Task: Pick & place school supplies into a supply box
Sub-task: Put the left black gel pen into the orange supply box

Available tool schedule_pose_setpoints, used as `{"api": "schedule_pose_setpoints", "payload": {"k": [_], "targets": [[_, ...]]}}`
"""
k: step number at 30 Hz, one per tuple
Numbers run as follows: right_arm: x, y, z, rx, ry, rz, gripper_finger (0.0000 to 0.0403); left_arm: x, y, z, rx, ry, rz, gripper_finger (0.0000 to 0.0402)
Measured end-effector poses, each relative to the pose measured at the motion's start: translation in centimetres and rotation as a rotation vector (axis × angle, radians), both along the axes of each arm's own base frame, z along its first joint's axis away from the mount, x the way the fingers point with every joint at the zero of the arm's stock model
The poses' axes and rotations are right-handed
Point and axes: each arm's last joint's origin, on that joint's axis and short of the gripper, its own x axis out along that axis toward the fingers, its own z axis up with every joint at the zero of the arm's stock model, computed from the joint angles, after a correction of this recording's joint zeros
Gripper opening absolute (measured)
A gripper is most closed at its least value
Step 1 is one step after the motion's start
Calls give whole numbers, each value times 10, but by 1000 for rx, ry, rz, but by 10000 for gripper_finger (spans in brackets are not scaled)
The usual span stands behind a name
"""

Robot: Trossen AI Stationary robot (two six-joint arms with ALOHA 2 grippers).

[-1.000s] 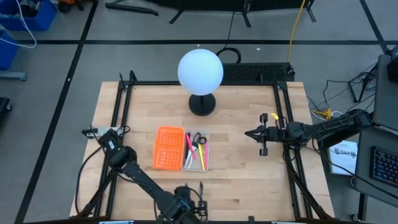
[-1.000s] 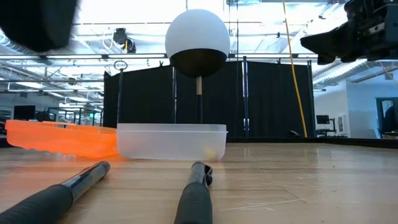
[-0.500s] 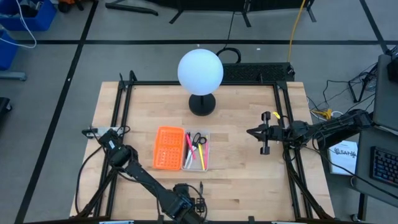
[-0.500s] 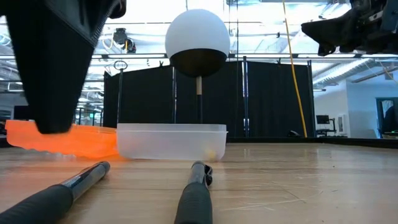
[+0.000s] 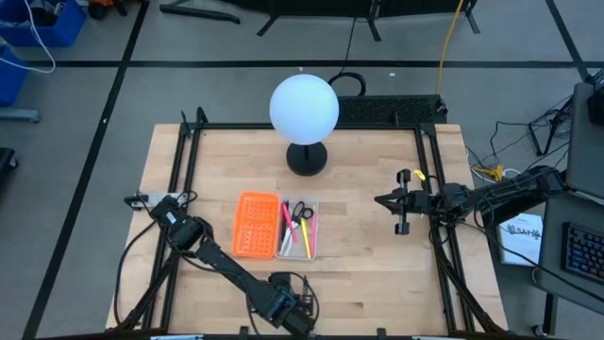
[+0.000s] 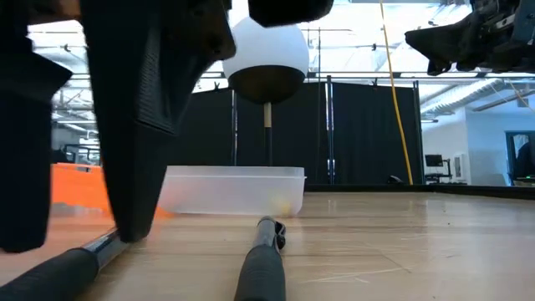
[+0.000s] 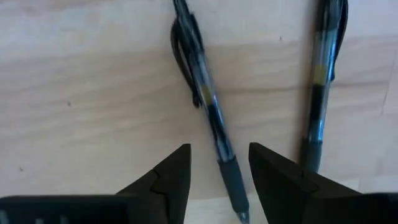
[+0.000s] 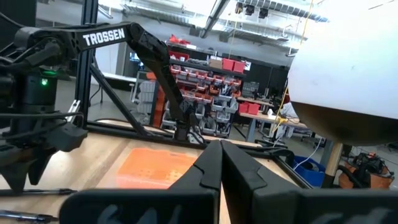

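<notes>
The step in hand is the pick of one of the last loose pens: the left gripper hangs low at the near edge of the counter with its fingers spread apart, and in its wrist view a black pen lies flat on the wood with its grip end running into the gap between them; a second black pen lies just to one side, roughly parallel and apart from the first; the supply box sits farther in, left of the counter's middle, its orange half on the left and its clear tray on the right already holding the scissors and several pink, red and yellow pens; the white globe lamp stands at the far side; the right gripper waits above the right part of the counter, fingers closed on nothing; the next move, as I judge it, calls for a short descent so the fingers straddle the pen's barrel, then a squeeze and a lift toward the tray, taking care not to nudge the neighbouring pen; whether the fingertips already touch the wood is hard to say from the low view; compared with a second ago, the left gripper has opened from shut and dropped down over the pens, filling the low view where little of it showed before, while the right arm has barely shifted.
</notes>
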Motion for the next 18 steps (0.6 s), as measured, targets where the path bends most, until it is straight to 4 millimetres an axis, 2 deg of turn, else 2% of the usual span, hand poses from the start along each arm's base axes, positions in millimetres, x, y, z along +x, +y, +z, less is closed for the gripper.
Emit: {"api": "schedule_pose_setpoints", "payload": {"k": [6, 12, 18], "targets": [[0, 0, 0, -4, 3, -1, 0, 5, 8, 0, -4, 5, -3, 168], [0, 0, -1, -6, 10, -1, 0, 6, 6, -1, -45, 23, 24, 168], [0, 0, -1, -8, 16, -1, 0, 13, 2, -26, -65, 34, 6, 168]]}}
